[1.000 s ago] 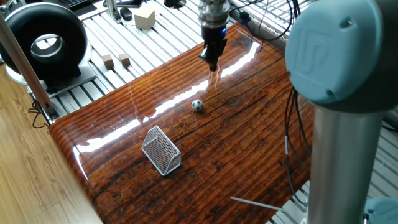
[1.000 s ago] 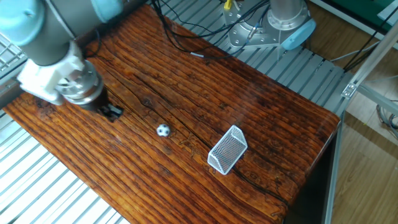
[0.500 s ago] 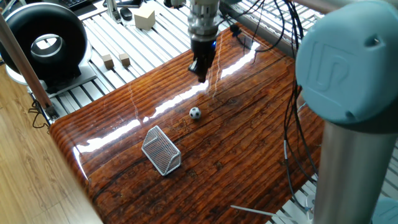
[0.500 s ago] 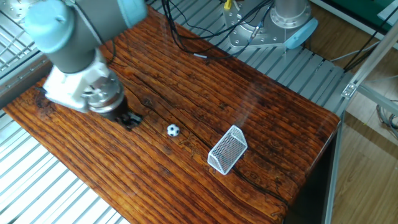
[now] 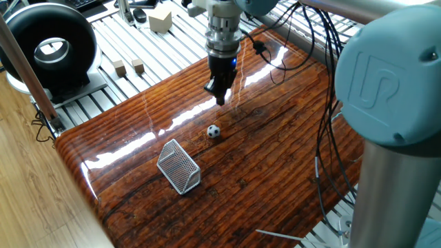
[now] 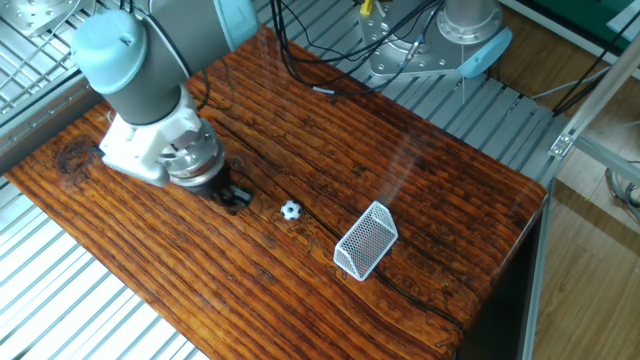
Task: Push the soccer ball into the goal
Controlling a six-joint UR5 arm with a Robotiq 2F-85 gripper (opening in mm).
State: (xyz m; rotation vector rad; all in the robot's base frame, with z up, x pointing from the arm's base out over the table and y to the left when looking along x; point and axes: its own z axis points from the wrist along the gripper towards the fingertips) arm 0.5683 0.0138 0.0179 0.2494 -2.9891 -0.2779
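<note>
The soccer ball point(image 5: 214, 131) is a tiny white ball with black patches on the wooden table top; it also shows in the other fixed view point(image 6: 290, 210). The goal point(image 5: 178, 166) is a small silver mesh wedge a short way to the ball's front left, also seen in the other fixed view point(image 6: 365, 240). My gripper point(image 5: 219, 96) points down just behind the ball, its dark fingers pressed together and holding nothing; in the other fixed view point(image 6: 236, 198) it stands left of the ball, a small gap away.
A big black ring-shaped device point(image 5: 48, 48) stands at the back left on the slatted metal bench. Small wooden cubes point(image 5: 129, 67) and a larger cube point(image 5: 160, 19) lie behind the table. Cables point(image 5: 324, 138) hang at the right. The robot's base point(image 6: 455, 35) is at the near right.
The gripper has moved toward the goal side, following the ball. The ball has rolled closer to the goal. The goal has not moved.
</note>
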